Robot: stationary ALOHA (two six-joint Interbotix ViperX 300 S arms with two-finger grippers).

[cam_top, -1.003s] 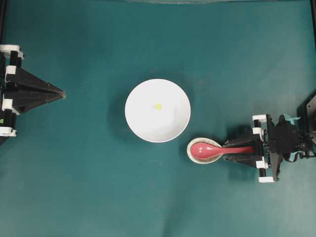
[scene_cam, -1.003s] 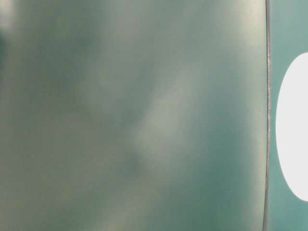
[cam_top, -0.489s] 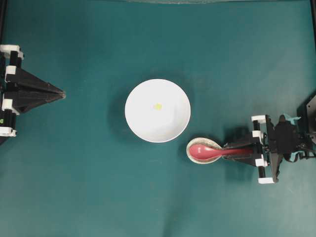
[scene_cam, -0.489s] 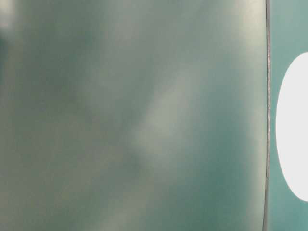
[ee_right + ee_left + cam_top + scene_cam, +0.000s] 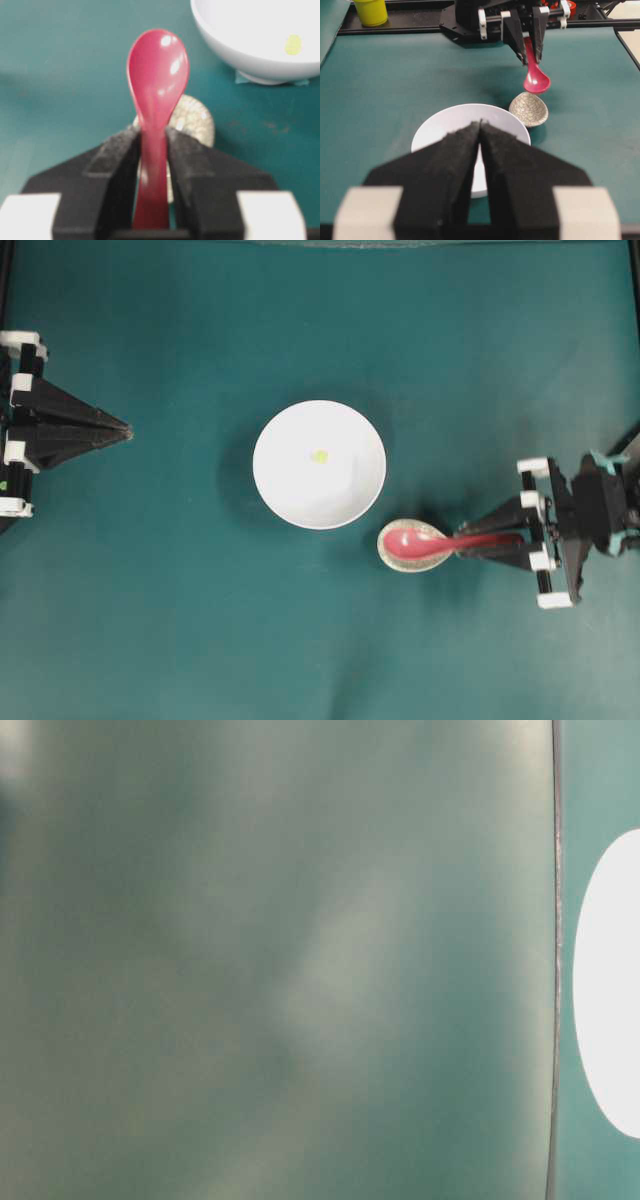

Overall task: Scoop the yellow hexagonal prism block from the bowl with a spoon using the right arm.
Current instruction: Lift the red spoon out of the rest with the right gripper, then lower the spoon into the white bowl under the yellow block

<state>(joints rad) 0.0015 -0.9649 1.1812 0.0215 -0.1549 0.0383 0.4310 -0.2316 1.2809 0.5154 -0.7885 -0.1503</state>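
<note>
The white bowl [image 5: 272, 490] sits mid-table with the tiny yellow hexagonal prism block [image 5: 319, 455] inside it, near the centre; the right wrist view shows the same block [image 5: 293, 44] in the bowl [image 5: 240, 57]. My right gripper [image 5: 472, 541] is shut on the handle of the red spoon [image 5: 418, 542], to the bowl's lower right. In the right wrist view the spoon [image 5: 157, 65] sticks out beyond the gripper [image 5: 152, 136], scoop raised over the speckled rest [image 5: 196, 124]. My left gripper [image 5: 126, 429] is shut, empty, at the far left, pointing at the bowl [image 5: 437, 127].
The speckled egg-shaped spoon rest [image 5: 384, 550] stands close to the bowl's lower right rim. A yellow cup [image 5: 370, 11] stands on a black rail beyond the far table edge. The table-level view is blurred, with a white oval [image 5: 612, 990] at its right edge.
My right gripper closed on the spoon handle, then drew back slightly to the right and lifted the scoop off the rest. The left arm, bowl and block have not moved.
</note>
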